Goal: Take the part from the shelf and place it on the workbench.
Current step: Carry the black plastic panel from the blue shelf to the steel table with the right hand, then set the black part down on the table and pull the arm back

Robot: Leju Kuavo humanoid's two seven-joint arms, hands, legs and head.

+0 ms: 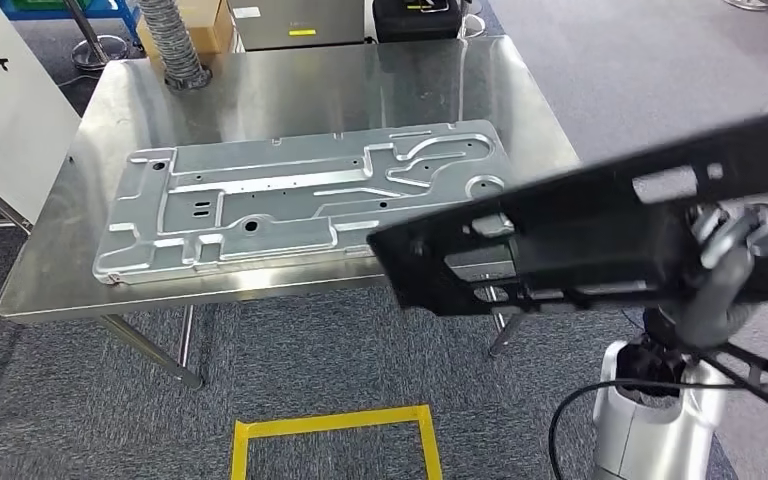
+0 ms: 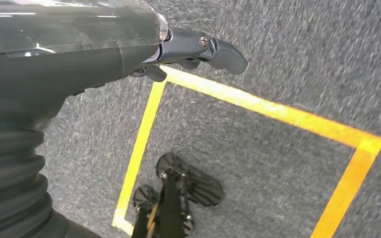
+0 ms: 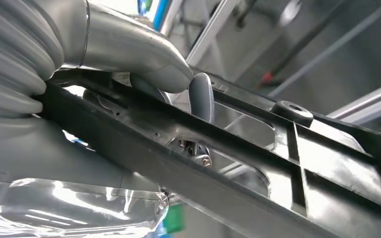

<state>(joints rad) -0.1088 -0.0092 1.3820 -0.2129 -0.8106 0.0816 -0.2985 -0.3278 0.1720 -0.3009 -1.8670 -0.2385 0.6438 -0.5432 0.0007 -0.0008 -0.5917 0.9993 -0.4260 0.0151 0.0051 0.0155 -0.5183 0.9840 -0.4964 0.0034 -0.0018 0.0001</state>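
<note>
A long black plastic part (image 1: 570, 235) hangs in the air at the right, its near end over the steel workbench's (image 1: 290, 90) front right corner. My right hand (image 1: 725, 265) grips it near its middle; in the right wrist view the thumb and fingers (image 3: 144, 59) wrap around the part's black ribbed frame (image 3: 287, 163). My left hand (image 2: 178, 49) hangs at my side above the carpet, holding nothing, its fingers only partly seen.
A large silver stamped metal panel (image 1: 300, 200) lies across the workbench. A ribbed hose (image 1: 175, 45) stands at the bench's back left. A yellow taped square (image 1: 335, 440) marks the grey carpet in front. Boxes and cases (image 1: 415, 18) sit behind the bench.
</note>
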